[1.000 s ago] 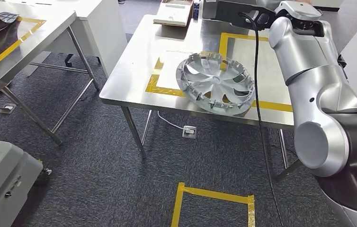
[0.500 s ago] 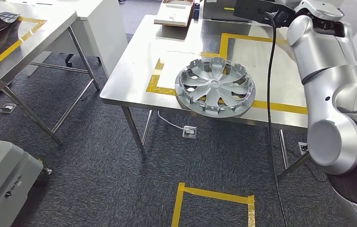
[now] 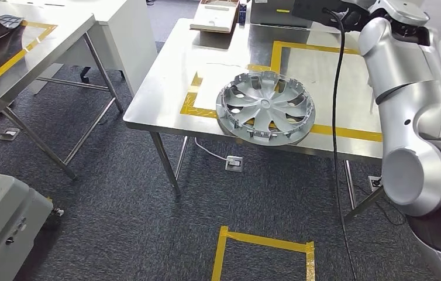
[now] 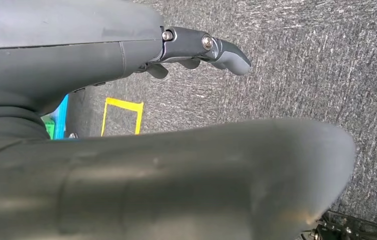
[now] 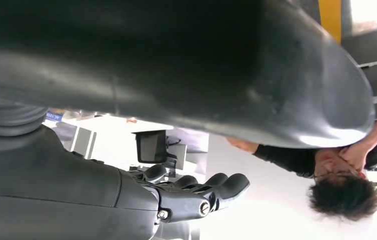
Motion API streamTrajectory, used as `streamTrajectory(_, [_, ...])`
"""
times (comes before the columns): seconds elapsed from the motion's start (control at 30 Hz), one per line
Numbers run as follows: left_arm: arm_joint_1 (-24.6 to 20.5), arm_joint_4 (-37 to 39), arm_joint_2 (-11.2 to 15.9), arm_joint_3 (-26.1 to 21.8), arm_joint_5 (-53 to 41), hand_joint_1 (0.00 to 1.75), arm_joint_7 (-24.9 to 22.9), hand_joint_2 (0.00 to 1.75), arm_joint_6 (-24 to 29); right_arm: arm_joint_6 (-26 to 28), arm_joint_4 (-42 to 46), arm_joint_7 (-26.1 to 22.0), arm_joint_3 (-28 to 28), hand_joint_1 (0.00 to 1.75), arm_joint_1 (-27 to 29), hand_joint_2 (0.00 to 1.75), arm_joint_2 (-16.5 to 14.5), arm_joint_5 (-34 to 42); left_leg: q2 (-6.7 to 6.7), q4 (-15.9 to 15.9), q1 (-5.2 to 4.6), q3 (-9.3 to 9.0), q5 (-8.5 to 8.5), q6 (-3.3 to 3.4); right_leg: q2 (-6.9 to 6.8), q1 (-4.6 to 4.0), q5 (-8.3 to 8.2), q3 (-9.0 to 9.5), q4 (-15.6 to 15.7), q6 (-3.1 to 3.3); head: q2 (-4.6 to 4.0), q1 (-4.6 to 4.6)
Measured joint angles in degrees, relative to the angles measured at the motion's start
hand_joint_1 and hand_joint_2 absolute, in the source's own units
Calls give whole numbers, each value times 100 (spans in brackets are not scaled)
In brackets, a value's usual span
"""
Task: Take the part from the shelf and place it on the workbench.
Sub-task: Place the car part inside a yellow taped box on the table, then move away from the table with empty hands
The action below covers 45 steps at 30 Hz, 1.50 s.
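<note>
Steel workbench [image 3: 165, 88]: bare metal top on thin legs, marked with a yellow tape rectangle [image 3: 276, 55].
Hubcap [image 3: 265, 107]: silver, lies flat at the bench's front edge, across the tape line; nothing touches it.
Right hand [image 5: 196, 192]: raised at 1 o'clock from the hubcap, fingers extended and apart, grasping nothing.
Left hand [image 4: 196, 50]: released, fingers loose over the carpet.
Floor [image 3: 119, 193]: dark grey carpet, with a yellow tape square [image 3: 263, 254] at 6 o'clock from the bench.
Second table [image 3: 31, 41]: at 9 o'clock, also taped.
Person [image 5: 346, 185]: dark sleeve, beyond the right hand.
</note>
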<state>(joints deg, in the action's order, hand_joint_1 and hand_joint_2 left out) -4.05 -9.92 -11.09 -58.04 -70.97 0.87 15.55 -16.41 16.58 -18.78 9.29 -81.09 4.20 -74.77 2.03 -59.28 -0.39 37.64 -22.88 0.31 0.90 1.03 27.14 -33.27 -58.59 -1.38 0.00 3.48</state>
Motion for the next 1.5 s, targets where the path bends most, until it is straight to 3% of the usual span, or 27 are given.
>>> streamTrajectory(0.27, [-3,-3,5,-2,17,0,2,0,18,37,20,136,64,0,9,0,-118,54,0,-23,-20,5,-20,31,0,19,0,7,7,-18,0,0])
streamTrajectory(0.5, [-10,-7,22,-2,29,0,32,0,19,37,42,102,91,0,6,0,-129,72,-14,-8,-18,-11,7,154,-1,42,34,32,-2,-118,0,-1])
streamTrajectory(0.57, [-15,-8,26,-2,50,0,40,0,19,35,54,113,99,0,-1,0,-138,76,-50,54,7,-19,49,204,-23,36,315,-118,-368,-129,0,-2])
streamTrajectory(0.63, [-18,-9,29,-2,61,0,50,0,19,29,54,138,116,0,5,0,-157,79,-73,55,1,11,69,221,-42,29,740,-429,-1135,-133,0,-2])
streamTrajectory(0.67, [-19,-9,30,-2,62,0,53,0,19,26,54,155,122,0,15,0,-164,80,-78,46,-4,36,79,222,-44,27,872,-560,-1468,-132,0,-3])
streamTrajectory(0.7, [-19,-9,30,-2,63,0,54,0,19,25,54,169,124,0,25,0,-166,82,-79,34,-7,63,92,219,-45,23,892,-603,-1614,-123,0,-3])
streamTrajectory(0.73, [-19,-9,30,-2,63,0,55,0,19,25,54,182,125,0,30,0,-168,86,-77,24,-9,90,109,212,-46,17,811,-540,-1543,-107,0,-3])
streamTrajectory(0.83, [-22,-9,27,-2,65,0,55,0,20,30,57,201,126,0,12,0,-180,104,-63,6,-9,147,178,154,-45,-30,368,117,-430,-22,0,-1])
streamTrajectory(0.87, [-24,-9,27,-2,66,0,56,0,21,31,60,205,126,0,0,0,-188,112,-57,7,-7,158,210,120,-43,-55,276,261,-165,11,0,-2])
streamTrajectory(0.93, [-24,-8,26,-2,67,0,55,0,21,31,66,209,128,0,-29,0,-206,123,-42,30,-1,172,283,40,-41,-98,201,283,-59,71,0,-4])
streamTrajectory(1.0, [-17,-8,30,-2,69,0,55,0,23,29,68,210,134,0,-59,0,-230,132,-34,50,-5,217,319,-35,-58,-75,123,228,7,154,0,-5])
streamTrajectory(1.07, [-13,-7,33,-2,72,0,53,0,30,26,69,215,140,0,-79,0,-257,138,-67,-203,1,348,33,-102,-83,-30,-13,141,62,237,0,-2])
streamTrajectory(1.13, [-15,-7,33,-2,73,0,53,0,35,24,69,219,142,0,-89,0,-269,140,-127,-902,44,556,-510,-171,-95,-17,-132,11,71,266,0,4])
streamTrajectory(1.17, [-17,-7,33,-2,74,0,55,0,36,23,69,219,143,0,-86,0,-271,141,-147,-1266,67,632,-699,-206,-100,-15,-184,-58,68,258,0,4])
streamTrajectory(1.2, [-19,-7,33,-2,74,0,58,0,36,22,69,219,144,0,-78,0,-272,143,-160,-1502,88,638,-783,-234,-108,-11,-234,-125,64,247,0,5])
streamTrajectory(1.23, [-20,-7,34,-2,75,0,62,0,37,21,69,219,145,0,-72,0,-273,146,-169,-1538,104,546,-759,-255,-116,-4,-281,-190,56,230,0,5])
streamTrajectory(1.3, [-23,-8,36,-2,79,0,66,0,37,20,69,219,146,0,-73,0,-274,153,-182,-988,133,57,-566,-285,-134,24,-358,-304,24,180,0,5])
streamTrajectory(1.37, [-35,-8,34,-2,84,0,69,0,37,21,75,219,146,0,-90,0,-274,157,-172,-307,119,-422,-523,-262,-153,41,-419,-389,-14,106,0,5])
streamTrajectory(1.4, [-40,-7,32,-2,86,0,71,0,37,22,78,219,147,0,-97,0,-274,159,-160,-129,105,-526,-547,-223,-161,41,-451,-414,-27,64,0,4])
streamTrajectory(1.5, [-45,-8,32,-3,111,0,70,0,44,22,80,213,155,0,-95,0,-292,164,-137,-71,82,-472,-482,-56,-161,42,-545,-446,-4,-62,0,1])
